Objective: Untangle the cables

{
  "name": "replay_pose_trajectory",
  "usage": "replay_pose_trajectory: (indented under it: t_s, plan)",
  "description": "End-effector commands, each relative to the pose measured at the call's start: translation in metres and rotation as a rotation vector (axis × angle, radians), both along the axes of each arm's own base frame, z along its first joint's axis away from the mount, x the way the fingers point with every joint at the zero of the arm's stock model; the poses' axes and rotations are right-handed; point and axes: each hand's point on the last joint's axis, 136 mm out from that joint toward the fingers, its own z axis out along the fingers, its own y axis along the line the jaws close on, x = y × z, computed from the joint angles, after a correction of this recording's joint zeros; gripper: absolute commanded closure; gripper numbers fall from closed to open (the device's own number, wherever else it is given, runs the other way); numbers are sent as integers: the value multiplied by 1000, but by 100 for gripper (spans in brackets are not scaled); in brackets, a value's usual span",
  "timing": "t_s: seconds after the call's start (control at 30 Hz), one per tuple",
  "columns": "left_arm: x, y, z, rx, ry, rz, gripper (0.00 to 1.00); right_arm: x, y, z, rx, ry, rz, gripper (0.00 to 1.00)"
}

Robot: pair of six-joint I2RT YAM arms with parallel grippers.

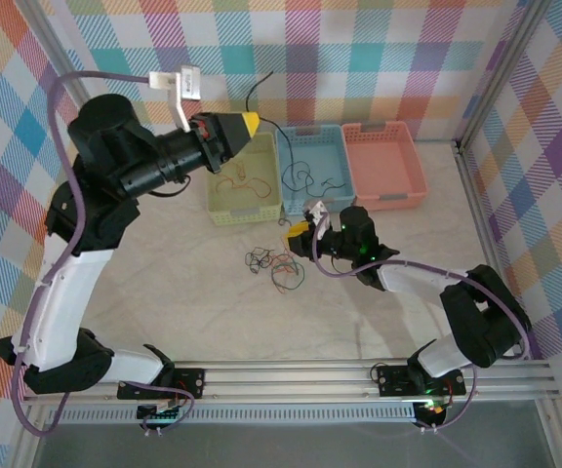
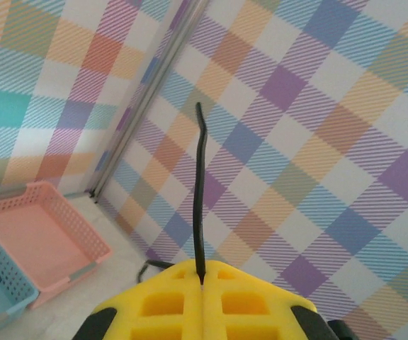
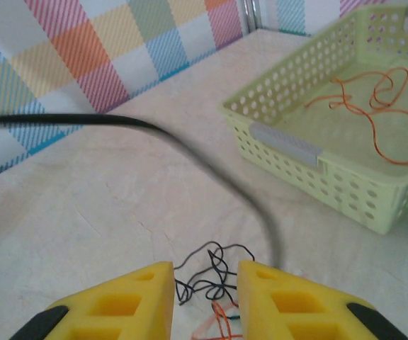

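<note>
The cables lie as a small black and orange-red knot [image 1: 273,263] on the table in front of the baskets. My right gripper [image 1: 300,232] sits low just right of the knot. In the right wrist view its yellow fingers [image 3: 205,273] stand a little apart, with the knot [image 3: 218,263] on the table just beyond the gap and nothing clamped between them. A blurred dark cable [image 3: 190,152] arcs past the right fingertip. My left gripper [image 1: 250,124] is raised over the green basket. It is shut [image 2: 201,282] on a single black cable [image 2: 199,184] that sticks straight out of the pads.
Three baskets stand in a row at the back: green [image 1: 224,216] holding an orange cable [image 1: 237,178], blue [image 1: 312,208] holding a thin dark cable [image 1: 305,177], and pink [image 1: 388,197]. Checked walls close the table on three sides. The arm bases sit on a rail at the near edge.
</note>
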Motion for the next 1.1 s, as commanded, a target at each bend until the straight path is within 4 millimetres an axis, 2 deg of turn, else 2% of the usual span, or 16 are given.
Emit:
replay_pose_trajectory:
  t_s: [0.0,0.1,0.4,0.43,0.47,0.5,0.53,0.6,0.7,0.8,0.87,1.07]
  plan:
    - [-6,9,18,-14,-30,13,100,8,-3,-7,-29,-45,-29,69]
    - [-8,10,32,-31,-50,12,100,12,-5,-13,-39,-33,-39,69]
    - [2,6,32,-24,-47,21,100,19,-13,-17,-45,-4,-81,70]
    - [3,5,31,-24,-45,22,100,20,-15,-16,-40,-4,-87,68]
    - [5,4,31,-25,-46,21,100,22,-19,-16,-38,-4,-105,61]
    - [9,2,29,-17,-43,25,100,28,-25,-16,-41,-5,-148,51]
    - [13,2,26,-9,-38,37,100,34,-32,-17,-47,1,-197,45]
    - [27,4,22,3,-26,71,100,53,-61,-23,-71,32,-371,37]
    - [45,11,21,19,-28,125,100,71,-117,-44,-94,143,-608,37]
    - [67,20,19,18,-26,176,100,74,-156,-61,-51,258,-749,39]
    - [82,18,14,9,-9,179,100,74,-166,-62,-25,275,-784,38]
    - [133,-4,-17,38,40,184,100,75,-168,-64,-48,290,-795,35]
